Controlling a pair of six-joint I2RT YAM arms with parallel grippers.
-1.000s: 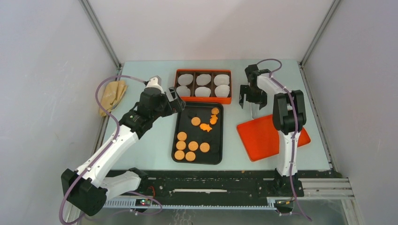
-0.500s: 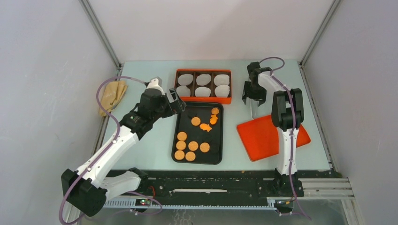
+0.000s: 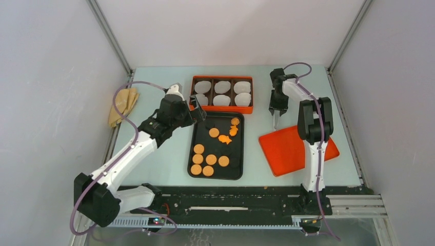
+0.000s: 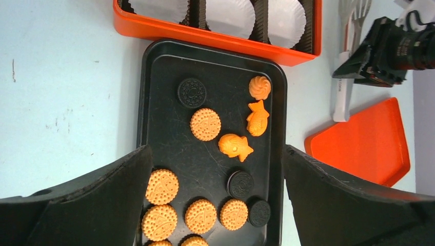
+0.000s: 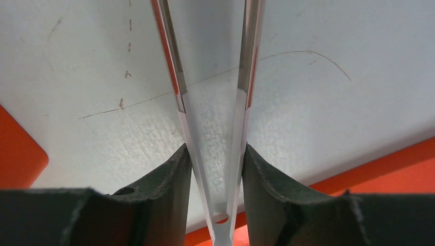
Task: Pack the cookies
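Several round orange cookies (image 3: 211, 159) and a few dark ones (image 4: 191, 92) lie on the black tray (image 3: 233, 151), along with some shaped orange pieces (image 4: 235, 145). My left gripper (image 3: 199, 114) hovers open above the tray's far left corner; in the left wrist view its jaws (image 4: 215, 154) stand wide over the tray (image 4: 169, 133) with nothing between them. My right gripper (image 3: 277, 108) points down right of the box, its pads (image 5: 179, 169) pressed on both arms of pale-handled tongs (image 5: 177, 77) with metal ends lying on the table (image 3: 276, 121).
An orange box (image 3: 222, 108) holding white paper cups sits just beyond the tray. An orange lid (image 3: 287, 148) lies on the table to the right, under the right arm. A tan cloth (image 3: 123, 105) is at the far left edge.
The right gripper's jaws have narrowed from wide open onto the tongs. The left gripper has shifted slightly right, toward the tray's far corner.
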